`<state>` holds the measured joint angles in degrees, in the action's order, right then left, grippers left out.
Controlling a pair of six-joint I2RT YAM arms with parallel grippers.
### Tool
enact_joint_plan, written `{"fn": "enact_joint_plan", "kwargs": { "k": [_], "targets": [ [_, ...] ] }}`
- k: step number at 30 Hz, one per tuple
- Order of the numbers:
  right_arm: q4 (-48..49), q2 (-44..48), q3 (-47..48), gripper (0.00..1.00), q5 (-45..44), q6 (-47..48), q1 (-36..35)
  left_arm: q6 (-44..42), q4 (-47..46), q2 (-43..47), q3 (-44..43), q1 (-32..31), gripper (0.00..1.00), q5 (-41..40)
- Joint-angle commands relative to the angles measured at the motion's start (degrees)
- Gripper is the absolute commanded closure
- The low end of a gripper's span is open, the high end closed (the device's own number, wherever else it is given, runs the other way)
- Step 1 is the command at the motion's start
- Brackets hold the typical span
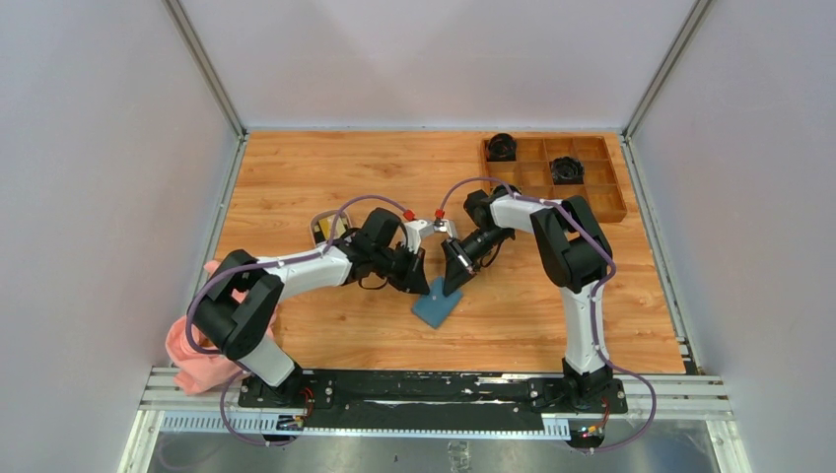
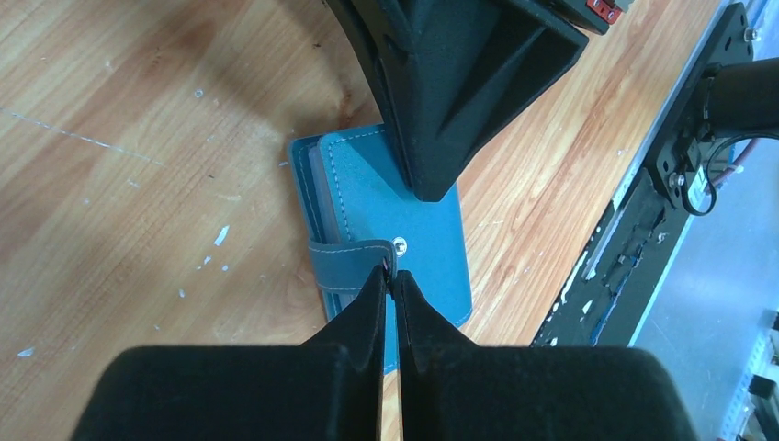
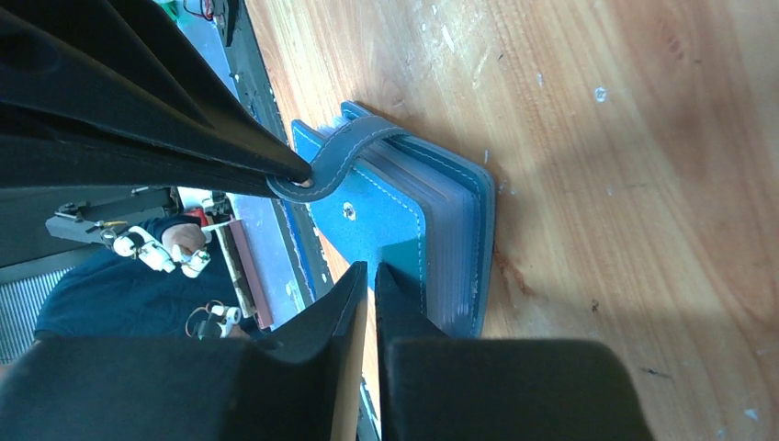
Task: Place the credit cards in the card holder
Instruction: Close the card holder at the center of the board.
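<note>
Both arms meet over the card holder (image 2: 432, 248), which lies flat and closed on the wooden table (image 1: 552, 296), a little nearer the bases than the middle and right between the two claws. The left gripper (image 2: 390, 276) is pinched shut on the tip of the holder's strap (image 2: 349, 253), which loops over from the open edge. The round snap (image 2: 400, 244) on the cover sits bare just beside the fingertips, so the flap looks undone. The holder's long axis runs roughly in line with the left fingers, and the strap crosses it. Opening it should therefore be a matter of drawing the strap back across the short way, away from the right arm. The right gripper (image 3: 369, 271) comes down from the far side with its fingers closed together and empty, tips on or just above the cover. I cannot quite tell whether they press it. The holder itself is teal with pale stitching, and a stack of greyish clear pockets shows along one edge. Something yellowish (image 1: 323, 230) lies behind the left arm, perhaps the credit cards, though the arm half hides it. It is nearer the left arm than the right.
</note>
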<state>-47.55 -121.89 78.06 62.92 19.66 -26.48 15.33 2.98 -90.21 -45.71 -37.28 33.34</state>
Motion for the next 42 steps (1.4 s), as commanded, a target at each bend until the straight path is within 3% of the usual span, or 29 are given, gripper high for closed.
{"fn": "enact_joint_plan", "kwargs": {
  "k": [1,24,37,42],
  "targets": [
    [3.64,-2.32,-1.59,0.89,-4.25,-0.95,-0.2,1.11,-2.54,-1.08,0.16,-2.09,1.0,0.74],
    [4.22,-2.35,-1.7,0.89,-6.32,-1.73,-0.65,1.09,-1.37,-4.42,0.66,-5.27,1.0,-3.52],
    [4.22,-2.39,-1.64,0.89,-6.32,-1.82,-0.65,2.39,-0.92,-5.96,1.2,-5.2,0.66,-2.56],
    [4.22,-2.31,-1.69,0.89,-6.31,-1.86,-0.68,4.9,-2.71,-7.61,2.1,-4.36,0.62,-1.7]
  ]
}}
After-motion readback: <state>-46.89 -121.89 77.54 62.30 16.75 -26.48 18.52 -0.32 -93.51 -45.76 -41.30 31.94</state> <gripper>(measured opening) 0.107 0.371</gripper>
